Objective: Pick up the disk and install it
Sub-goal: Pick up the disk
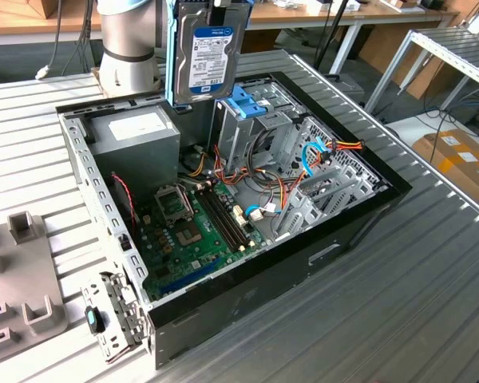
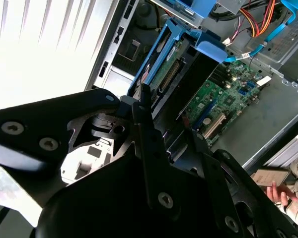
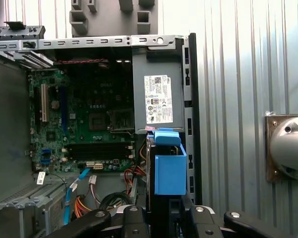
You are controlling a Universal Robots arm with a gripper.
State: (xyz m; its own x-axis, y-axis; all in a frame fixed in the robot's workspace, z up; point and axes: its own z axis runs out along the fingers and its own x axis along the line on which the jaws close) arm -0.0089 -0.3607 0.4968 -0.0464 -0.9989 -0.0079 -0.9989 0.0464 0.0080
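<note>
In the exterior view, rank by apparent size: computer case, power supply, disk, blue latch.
1. computer case
2. power supply and disk look alike; disk raised, maybe nearer camera
3. blue latch

Exterior view: light was even and bright across the surface (image 1: 431,271); soft shadows lay inside the case (image 1: 319,255).
Second wrist view: the surface burned out to white glare; the tool (image 2: 169,119) showed nearly black.
First wrist view: surface slats glared pale.

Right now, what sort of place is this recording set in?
Probably a robotics lab or workshop: an open computer case sits on a slatted metal table, the gripper holds the disk above it, and workbenches and a cardboard box stand nearby.
</note>
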